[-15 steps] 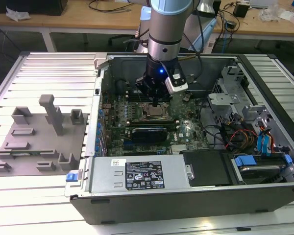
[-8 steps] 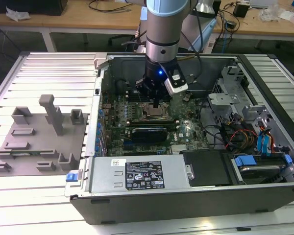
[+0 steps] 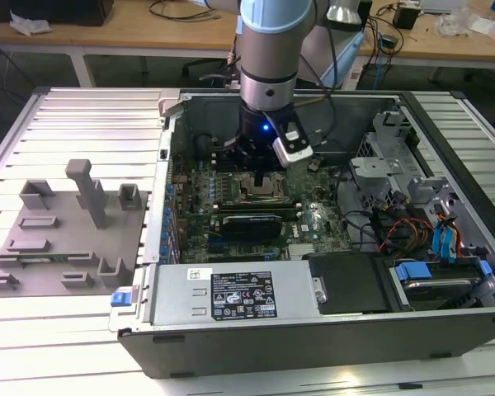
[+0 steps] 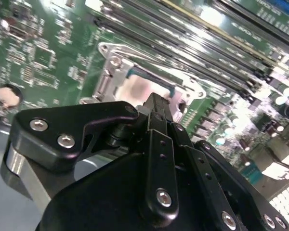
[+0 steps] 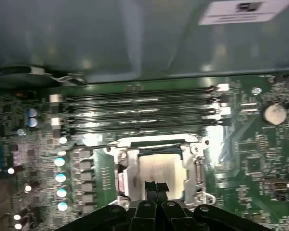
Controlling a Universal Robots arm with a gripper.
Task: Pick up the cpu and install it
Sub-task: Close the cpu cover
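The cpu (image 5: 161,169) lies flat inside the metal socket frame (image 5: 121,155) on the green motherboard (image 3: 309,219), its silvery lid facing up. In the second wrist view the cpu (image 4: 137,89) shows as a pale square just past my fingertips. My gripper (image 5: 154,186) hangs straight above one edge of the cpu with its two black fingers pressed together and nothing visible between them. In the exterior view the gripper (image 3: 258,176) sits low over the socket, inside the open computer case (image 3: 445,326).
Memory slots (image 5: 139,108) run beside the socket, with the case wall (image 5: 135,38) behind them. A power supply (image 3: 231,293) lies at the near side, a drive cage and cables (image 3: 404,223) on the exterior view's right. A grey fixture plate with upright blocks (image 3: 74,223) sits outside the case.
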